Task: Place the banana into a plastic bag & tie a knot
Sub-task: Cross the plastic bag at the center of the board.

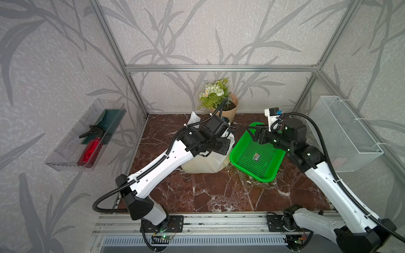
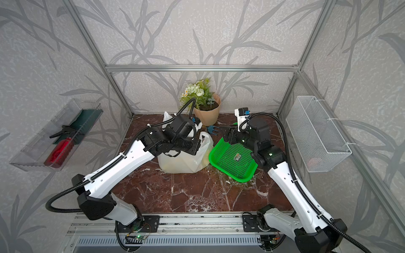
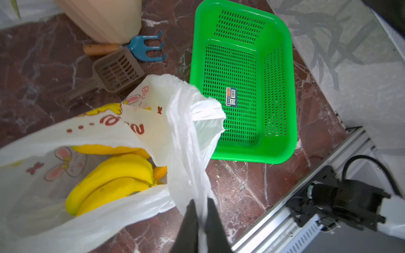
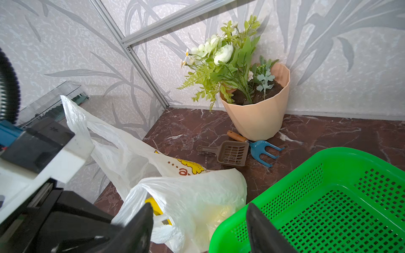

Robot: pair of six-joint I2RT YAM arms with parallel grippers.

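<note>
My left arm [image 2: 122, 164] reaches across the table [image 2: 197, 192], and its wrist [image 2: 182, 127] sits over the bag [image 2: 186, 162]. I can see those jaws closed on the bag. One bag handle [image 2: 205, 137] stands up just beside the basket [image 2: 219, 151]. My right gripper [image 2: 226, 133] hovers at the basket's far rim. Behind it are a pot [image 2: 207, 116] and a blue fork [image 2: 213, 130].
</note>
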